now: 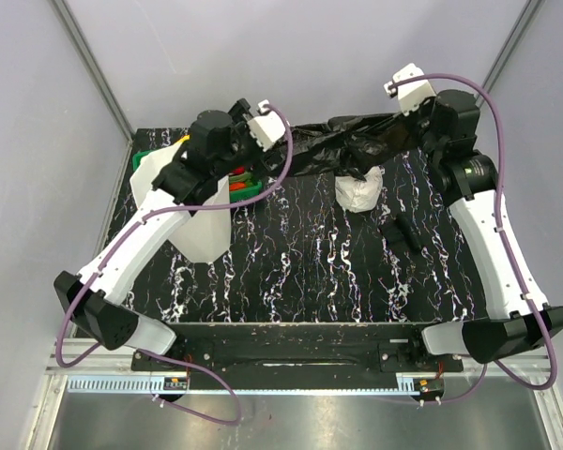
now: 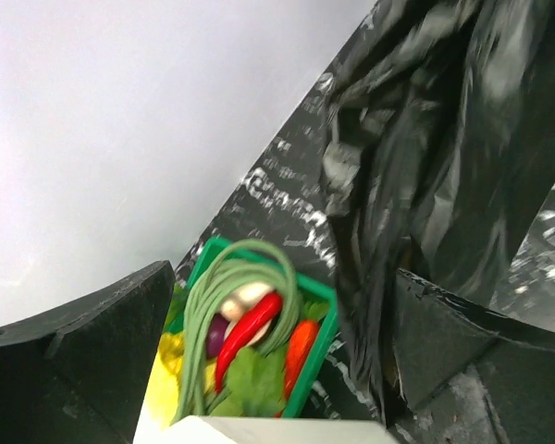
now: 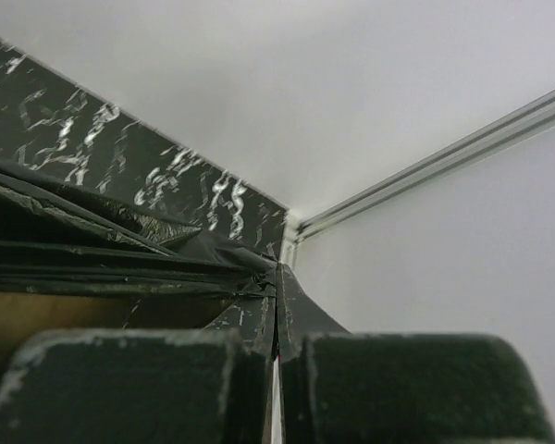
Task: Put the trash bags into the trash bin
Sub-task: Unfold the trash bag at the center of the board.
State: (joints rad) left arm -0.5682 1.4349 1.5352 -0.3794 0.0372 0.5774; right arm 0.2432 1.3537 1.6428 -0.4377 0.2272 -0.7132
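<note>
One trash bag [image 1: 342, 142] pinched between right fingers [image 3: 129, 388], hanging beside spread left fingers [image 2: 83, 361]

The trash bin [image 1: 202, 220] stood on the left side of the surface [image 1: 300, 272], with the basket of toy vegetables [image 1: 242, 183] just behind it at the far left. The trash bag [image 1: 342, 145] stretched along the far side, from right of the basket to the far right corner. There the right gripper [image 3: 276, 370] had its jaws pinched on the bag's end. The left gripper [image 2: 282, 305] hung above bin and basket, jaws apart, with the bag against one of its fingers [image 2: 444, 342]. A roll of plastic [image 1: 359, 190] lay just before the bag's middle. A small object [image 1: 401, 232] lay nearer, to the roll's right.
</note>
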